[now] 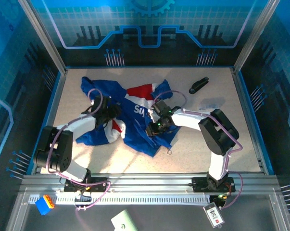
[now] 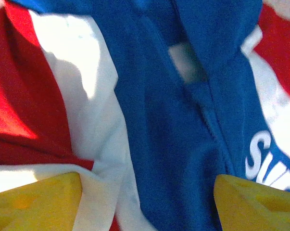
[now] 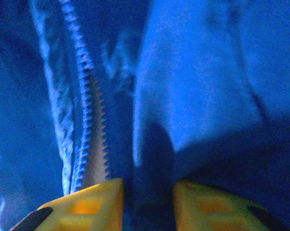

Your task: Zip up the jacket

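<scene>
Tabletop (image 1: 188, 151) jacket (image 3: 202, 91), right pincer (image 3: 147, 192) part open

**Top external view.** The table (image 1: 207, 139) is brightly but unevenly lit from above, and the enclosure walls (image 1: 19, 57) around it carry a strong blue cast. Soft-edged shadows fall on the table beside the jacket (image 1: 135, 120). The straight frame posts (image 1: 41, 29) lean outward toward the corners, a mild wide-angle distortion.

**Left wrist view.** Hard light strikes the white panel (image 2: 82, 62), which is overexposed and crossed by a sharp shadow edge. The whole picture is soft, and the yellow fingers (image 2: 36, 202) are out of focus.

**Right wrist view.** The picture is dim, saturated blue and grainy. The zipper teeth (image 3: 89, 120) are fairly sharp, while the near fingers (image 3: 87, 207) are blurred.
</scene>
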Controlling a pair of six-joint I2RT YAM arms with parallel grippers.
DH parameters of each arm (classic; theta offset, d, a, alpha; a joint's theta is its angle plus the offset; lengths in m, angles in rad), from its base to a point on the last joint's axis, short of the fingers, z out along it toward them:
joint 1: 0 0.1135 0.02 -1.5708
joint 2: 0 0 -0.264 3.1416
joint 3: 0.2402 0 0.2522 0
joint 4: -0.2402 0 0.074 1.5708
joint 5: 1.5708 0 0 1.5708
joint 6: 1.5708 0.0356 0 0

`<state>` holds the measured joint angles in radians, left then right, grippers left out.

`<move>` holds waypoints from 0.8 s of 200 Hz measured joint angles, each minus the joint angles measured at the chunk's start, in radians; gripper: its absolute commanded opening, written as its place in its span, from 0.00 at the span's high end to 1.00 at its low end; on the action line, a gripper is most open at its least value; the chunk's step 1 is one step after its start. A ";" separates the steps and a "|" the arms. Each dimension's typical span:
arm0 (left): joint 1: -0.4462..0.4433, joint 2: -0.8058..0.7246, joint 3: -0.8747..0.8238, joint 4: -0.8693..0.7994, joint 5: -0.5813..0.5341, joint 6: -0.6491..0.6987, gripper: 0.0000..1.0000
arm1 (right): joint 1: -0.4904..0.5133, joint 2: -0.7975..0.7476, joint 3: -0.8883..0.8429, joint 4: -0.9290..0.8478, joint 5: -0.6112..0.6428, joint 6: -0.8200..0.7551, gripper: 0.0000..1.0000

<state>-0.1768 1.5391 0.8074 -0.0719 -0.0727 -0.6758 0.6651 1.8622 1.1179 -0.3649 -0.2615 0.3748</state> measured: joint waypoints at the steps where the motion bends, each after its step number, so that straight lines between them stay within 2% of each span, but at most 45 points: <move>1: 0.004 0.002 0.006 -0.003 0.000 0.003 0.26 | 0.004 0.000 0.002 -0.001 -0.002 -0.001 0.61; 36: 0.064 0.042 0.153 -0.087 0.000 0.092 0.26 | 0.027 -0.017 0.104 -0.036 -0.044 0.016 0.46; 49: 0.068 0.035 0.192 -0.109 0.000 0.115 0.29 | 0.000 -0.044 0.158 -0.055 -0.055 0.011 0.42; 71: 0.038 -0.015 0.203 -0.142 -0.016 0.155 0.32 | -0.090 -0.082 0.271 -0.107 -0.052 -0.003 0.41; 86: -0.056 -0.046 0.204 -0.160 -0.060 0.183 0.31 | -0.160 -0.076 0.351 -0.148 -0.020 -0.018 0.39; 116: -0.326 -0.019 0.220 -0.162 -0.107 0.196 0.32 | -0.257 0.028 0.508 -0.236 0.047 -0.053 0.35; 135: -0.459 0.060 0.230 -0.159 -0.119 0.174 0.39 | -0.267 0.140 0.597 -0.289 0.090 -0.073 0.33; 160: -0.587 0.198 0.264 -0.150 -0.118 0.139 0.49 | -0.269 0.276 0.678 -0.340 0.138 -0.093 0.33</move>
<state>-0.7635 1.7370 1.0714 -0.2214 -0.1909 -0.5369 0.3962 2.1384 1.7958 -0.7044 -0.1238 0.2821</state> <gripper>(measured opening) 0.557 0.667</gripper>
